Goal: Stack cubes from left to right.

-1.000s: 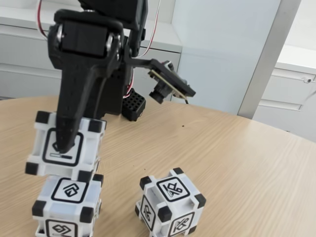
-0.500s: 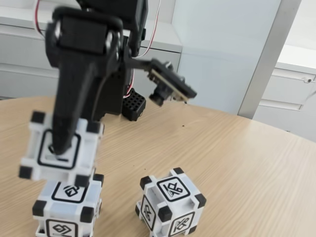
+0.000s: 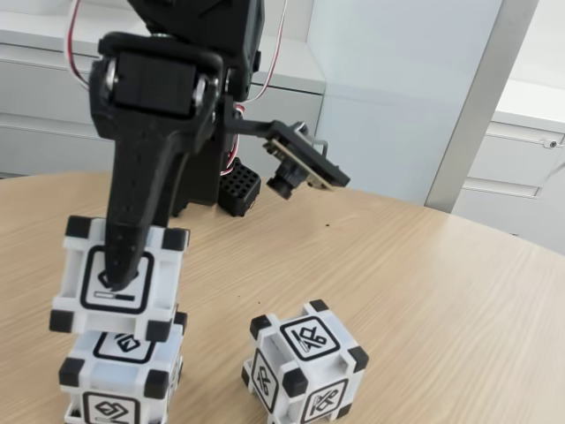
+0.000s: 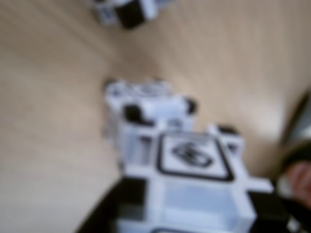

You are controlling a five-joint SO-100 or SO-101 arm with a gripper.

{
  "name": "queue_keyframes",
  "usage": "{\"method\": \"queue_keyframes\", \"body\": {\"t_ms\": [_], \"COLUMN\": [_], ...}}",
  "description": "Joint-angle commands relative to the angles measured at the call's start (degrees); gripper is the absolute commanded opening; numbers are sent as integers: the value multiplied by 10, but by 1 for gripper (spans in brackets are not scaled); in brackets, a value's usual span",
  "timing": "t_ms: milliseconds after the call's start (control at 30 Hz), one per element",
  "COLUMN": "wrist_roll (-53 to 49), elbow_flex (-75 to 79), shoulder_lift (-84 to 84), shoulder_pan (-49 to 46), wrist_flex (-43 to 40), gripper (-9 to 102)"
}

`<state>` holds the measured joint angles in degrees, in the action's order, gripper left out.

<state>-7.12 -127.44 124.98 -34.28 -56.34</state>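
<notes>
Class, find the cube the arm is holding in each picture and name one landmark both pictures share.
Fixed view: held cube at left, above the bottom cube.
Wrist view: held cube at lower centre, blurred.
Shared landmark: the lone cube, top edge in the wrist view.

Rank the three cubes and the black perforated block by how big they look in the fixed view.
1. Held cube in the claw, cube under it (partly cropped) and lone cube: alike; nearness makes ranking unsure.
2. Perforated block: smallest, but farthest back.
</notes>
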Motion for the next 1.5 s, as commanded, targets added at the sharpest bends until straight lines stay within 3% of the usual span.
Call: {"method": "queue_keyframes", "body": {"t_ms": [0, 300, 667, 1233, 1467], "wrist_roll": [-5, -14, -13, 38, 64], "elbow_flex": [2, 3, 9, 9, 6], "shoulder_lift": [9, 10, 19, 18, -18], "shoulder_pan": [1, 1, 4, 236, 254], "wrist_flex": [8, 1, 0, 1, 10], "gripper": [26, 35, 35, 39, 39]}}
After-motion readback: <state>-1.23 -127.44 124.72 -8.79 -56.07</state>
